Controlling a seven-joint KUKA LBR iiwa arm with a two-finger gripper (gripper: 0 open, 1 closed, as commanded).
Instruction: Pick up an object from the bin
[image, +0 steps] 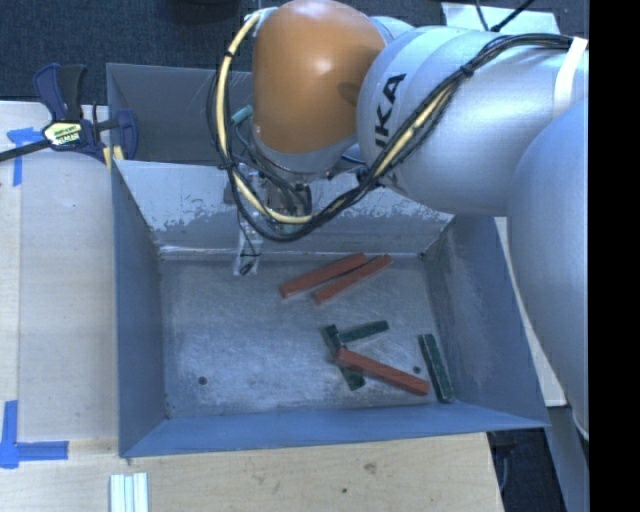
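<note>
Grey bin (140, 330): camera view; loose sticks on its floor.
Gripper (245, 262): low by the back wall, just left of two red sticks (335, 277); its spread cannot be told.
Risk: so near the wall, it may scrape metal or close beside the sticks.

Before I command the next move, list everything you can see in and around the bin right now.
red-brown stick pair: two, red-brown, side by side at the back middle of the floor.
single red-brown stick: one, red-brown, front right, lying across green pieces.
green sticks: at least three, dark green, front right; one by the right wall, one short piece partly under the single red-brown stick; exact count unclear.
bin: one, grey metal, sloped walls.
arm: one, silver-grey, coming in from the right.
orange cover: one, orange, on the wrist.
cables: several, yellow and black, looped under the cover.
gripper: one, at the back left, left of the pair.
</note>
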